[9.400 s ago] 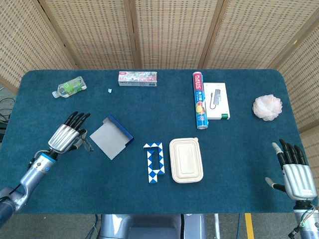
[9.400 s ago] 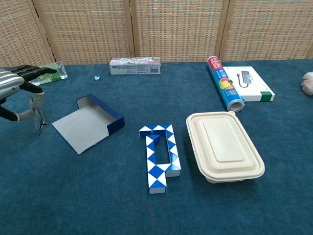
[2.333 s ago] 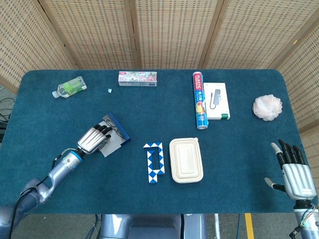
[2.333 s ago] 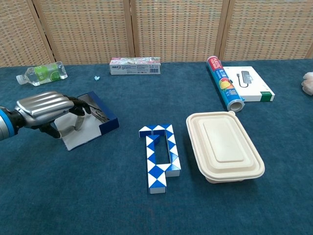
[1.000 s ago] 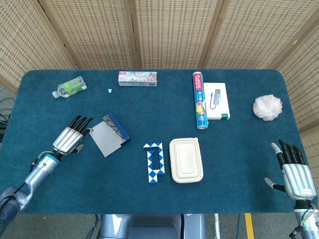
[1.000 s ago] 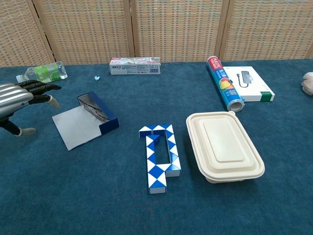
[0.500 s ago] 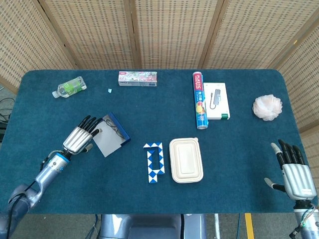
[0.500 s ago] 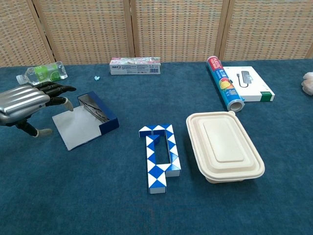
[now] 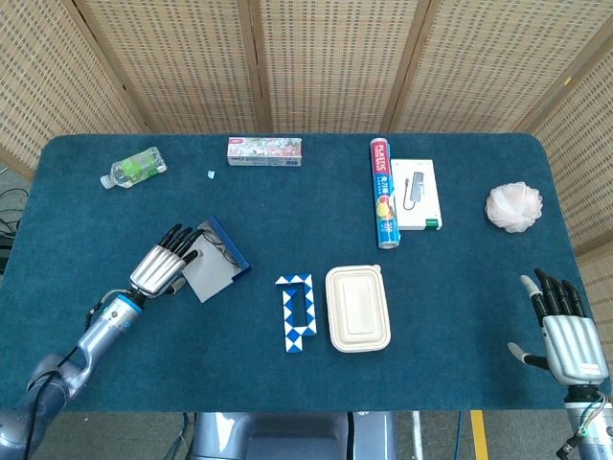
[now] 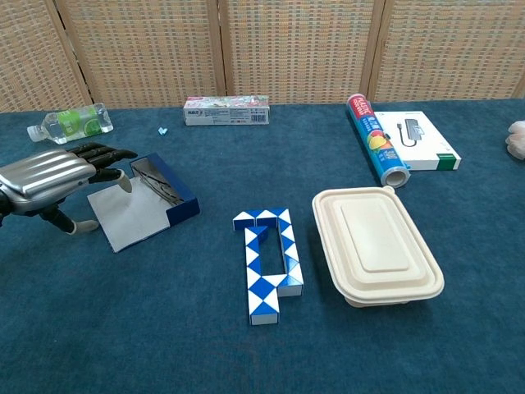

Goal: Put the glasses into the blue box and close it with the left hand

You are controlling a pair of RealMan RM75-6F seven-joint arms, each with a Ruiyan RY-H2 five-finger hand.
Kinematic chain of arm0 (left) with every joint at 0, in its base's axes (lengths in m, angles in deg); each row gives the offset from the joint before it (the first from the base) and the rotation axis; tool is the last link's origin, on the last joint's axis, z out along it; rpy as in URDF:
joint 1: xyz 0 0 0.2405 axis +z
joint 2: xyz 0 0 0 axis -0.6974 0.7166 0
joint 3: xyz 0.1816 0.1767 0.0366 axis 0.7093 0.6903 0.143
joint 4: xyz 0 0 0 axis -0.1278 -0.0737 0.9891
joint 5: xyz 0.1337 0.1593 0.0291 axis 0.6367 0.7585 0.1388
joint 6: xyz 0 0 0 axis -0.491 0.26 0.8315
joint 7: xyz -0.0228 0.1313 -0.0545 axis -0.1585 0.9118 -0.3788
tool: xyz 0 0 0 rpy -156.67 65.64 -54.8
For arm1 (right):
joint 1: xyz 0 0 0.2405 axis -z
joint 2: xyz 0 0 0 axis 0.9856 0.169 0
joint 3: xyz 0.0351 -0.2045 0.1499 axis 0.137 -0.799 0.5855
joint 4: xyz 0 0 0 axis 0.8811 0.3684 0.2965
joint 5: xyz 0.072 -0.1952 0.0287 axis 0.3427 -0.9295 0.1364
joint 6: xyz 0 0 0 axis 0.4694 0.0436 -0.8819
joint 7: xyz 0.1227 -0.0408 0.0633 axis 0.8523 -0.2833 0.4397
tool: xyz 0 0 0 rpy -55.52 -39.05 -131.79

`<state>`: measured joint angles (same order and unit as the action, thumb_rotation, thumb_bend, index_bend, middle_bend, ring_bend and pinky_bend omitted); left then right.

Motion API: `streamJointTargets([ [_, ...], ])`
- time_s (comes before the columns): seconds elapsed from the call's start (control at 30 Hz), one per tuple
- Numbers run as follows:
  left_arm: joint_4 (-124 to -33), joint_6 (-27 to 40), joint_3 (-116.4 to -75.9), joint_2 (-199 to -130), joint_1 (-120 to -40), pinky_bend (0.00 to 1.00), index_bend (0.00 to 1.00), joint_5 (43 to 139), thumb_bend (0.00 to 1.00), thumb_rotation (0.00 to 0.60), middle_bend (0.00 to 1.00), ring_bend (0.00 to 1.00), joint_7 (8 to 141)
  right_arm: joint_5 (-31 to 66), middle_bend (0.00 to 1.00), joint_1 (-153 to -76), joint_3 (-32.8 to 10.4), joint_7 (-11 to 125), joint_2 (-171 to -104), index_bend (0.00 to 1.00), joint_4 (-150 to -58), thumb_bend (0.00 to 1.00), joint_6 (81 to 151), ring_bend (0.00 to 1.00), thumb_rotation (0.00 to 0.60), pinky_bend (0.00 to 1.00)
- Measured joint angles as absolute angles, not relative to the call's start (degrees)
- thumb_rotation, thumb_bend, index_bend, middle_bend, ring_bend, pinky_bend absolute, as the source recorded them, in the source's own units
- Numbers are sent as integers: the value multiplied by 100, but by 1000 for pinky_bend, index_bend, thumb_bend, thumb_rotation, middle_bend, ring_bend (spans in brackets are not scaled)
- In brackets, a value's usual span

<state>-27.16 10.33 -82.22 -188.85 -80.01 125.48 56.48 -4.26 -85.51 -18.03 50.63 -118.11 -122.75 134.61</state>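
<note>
With the glasses (image 9: 223,251) already lying in the blue box (image 9: 230,247), the left hand (image 9: 165,261) swings back in, fingers (image 10: 107,153) apart and empty, over the flat lid (image 10: 130,213). Closing comes next. The right hand (image 9: 567,335) idles, fingers spread.

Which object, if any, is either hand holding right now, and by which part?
Nothing is held. The left hand hovers with fingers spread at the open lid of the blue box, where the glasses lie. The right hand is open, away from everything.
</note>
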Motion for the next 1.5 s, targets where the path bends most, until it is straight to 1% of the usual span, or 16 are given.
streamJointTargets([
  [0.53, -2532, 959, -8223, -18971, -7978, 0, 287, 12505, 301, 600, 0, 0, 5563, -425, 0, -8550, -1802, 5039, -11818, 0, -12274, 52, 13467, 0, 600, 0],
  [0.73, -2492, 903, -8221, -19013, -8008, 0, 307, 12502, 302, 600, 0, 0, 5588, -423, 0, -8550, -1803, 5068, -11809, 0, -12282, 52, 13461, 0, 600, 0],
  [0.8, -2477, 879, -8223, -19022, -8018, 0, 312, 12497, 315, 600, 0, 0, 5602, -423, 0, -8550, -1803, 5072, -11810, 0, -12279, 52, 13461, 0, 600, 0],
  [1.0, -2459, 850, -8218, -19031, -8031, 0, 314, 12493, 411, 600, 0, 0, 5639, -427, 0, -8552, -1803, 5078, -11808, 0, -12279, 53, 13460, 0, 600, 0],
  [1.1, -2455, 845, -8217, -19032, -8030, 0, 315, 12489, 434, 600, 0, 0, 5631, -430, 0, -8551, -1803, 5084, -11809, 0, -12278, 53, 13462, 0, 600, 0],
  [1.5, -2456, 861, -8277, -19034, -8103, 0, 321, 12447, 442, 600, 0, 0, 5605, -425, 0, -8554, -1801, 5079, -11807, 0, -12282, 52, 13458, 0, 600, 0],
])
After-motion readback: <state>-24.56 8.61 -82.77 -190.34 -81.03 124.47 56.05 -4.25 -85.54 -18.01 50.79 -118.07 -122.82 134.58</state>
